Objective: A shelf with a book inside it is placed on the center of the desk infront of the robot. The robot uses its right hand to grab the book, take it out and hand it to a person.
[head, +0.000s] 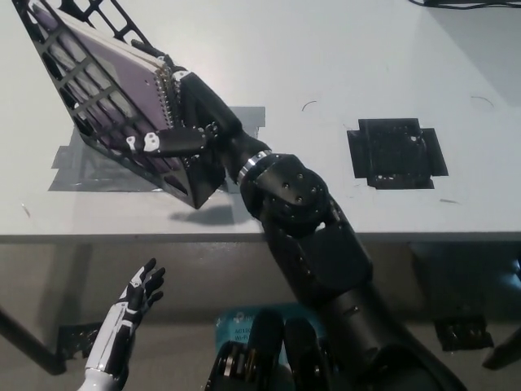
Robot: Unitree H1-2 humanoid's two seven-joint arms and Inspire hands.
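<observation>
Black right hand point(183, 122) at spiral book point(122, 90) in black shelf point(77, 114), white left hand point(134, 297) open below desk point(342, 73)

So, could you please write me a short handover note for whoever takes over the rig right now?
Right hand: at the spiral-bound notebook, one finger across its purple cover, the rest behind the spiral edge; whether the grip is closed cannot be told.
Left hand: open, resting below the desk edge at lower left.
Notebook: inside the black wire shelf, which stands on grey tape.
Done: reach to the notebook.
Left: secure the grasp, pull the notebook out, hand it to a person; none is in view.
</observation>
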